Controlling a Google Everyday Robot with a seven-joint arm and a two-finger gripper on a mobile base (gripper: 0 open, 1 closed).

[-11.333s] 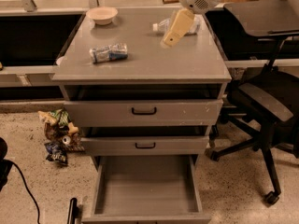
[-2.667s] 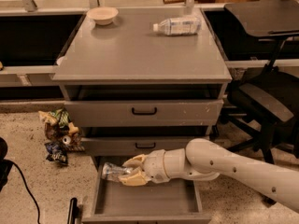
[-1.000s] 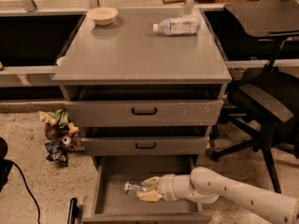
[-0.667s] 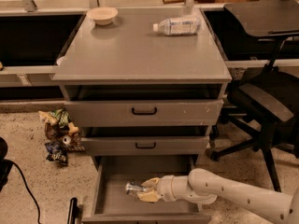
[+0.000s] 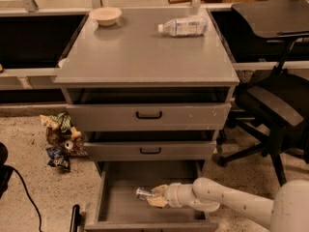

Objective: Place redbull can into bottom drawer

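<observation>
The bottom drawer (image 5: pixel 111 206) is pulled open at the foot of the grey cabinet, showing a plain grey box inside. My gripper (image 5: pixel 153 196) reaches into it from the right on a white arm. It is shut on the redbull can (image 5: pixel 143 193), whose shiny silver end pokes out to the left. The can lies on its side, low over the middle of the drawer floor; I cannot tell whether it touches the floor.
Two shallower drawers with black handles (image 5: pixel 148 115) sit above, slightly open. On the cabinet top are a clear plastic bottle (image 5: pixel 183 26) and a beige bowl (image 5: pixel 105 15). A black office chair (image 5: pixel 275 100) stands right. Snack bags (image 5: pixel 60 139) and a black cable (image 5: pixel 21 187) lie on the floor left.
The gripper carried the can from the cabinet top down into the open bottom drawer. In the last second it has still been moving a little, staying low in the drawer with the can.
</observation>
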